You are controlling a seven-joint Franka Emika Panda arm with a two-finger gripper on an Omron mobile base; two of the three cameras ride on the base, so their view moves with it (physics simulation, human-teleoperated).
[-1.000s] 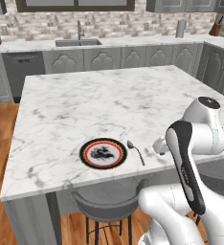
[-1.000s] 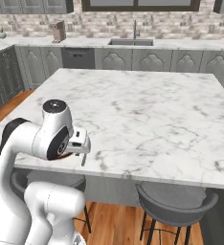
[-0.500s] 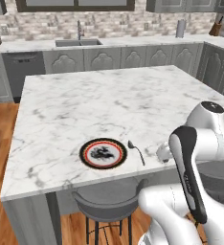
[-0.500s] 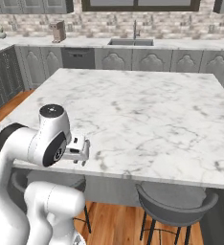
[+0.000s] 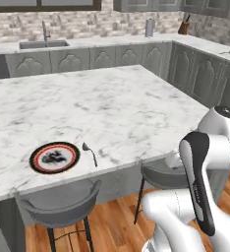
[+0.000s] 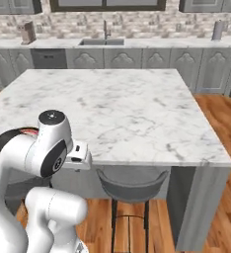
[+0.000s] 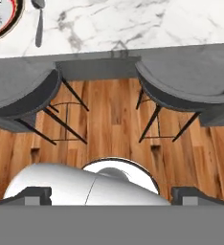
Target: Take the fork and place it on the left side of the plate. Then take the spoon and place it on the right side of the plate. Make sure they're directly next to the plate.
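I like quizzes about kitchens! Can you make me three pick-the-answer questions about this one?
1. Where is the spoon?
A. In the sink
B. On the counter, just right of the plate
C. On the floor

2. How many stools stand under the counter's edge in the hand view?
A. Two
B. Four
C. None

3. How is the spoon resting?
A. Standing up in a cup
B. Held up in the air
C. Lying flat on the marble

Answers:
1. B: the spoon lies on the counter beside the plate.
2. A: one stool and a second stool show there.
3. C: it lies flat, bowl end pointing away from the edge, with nothing gripping it.
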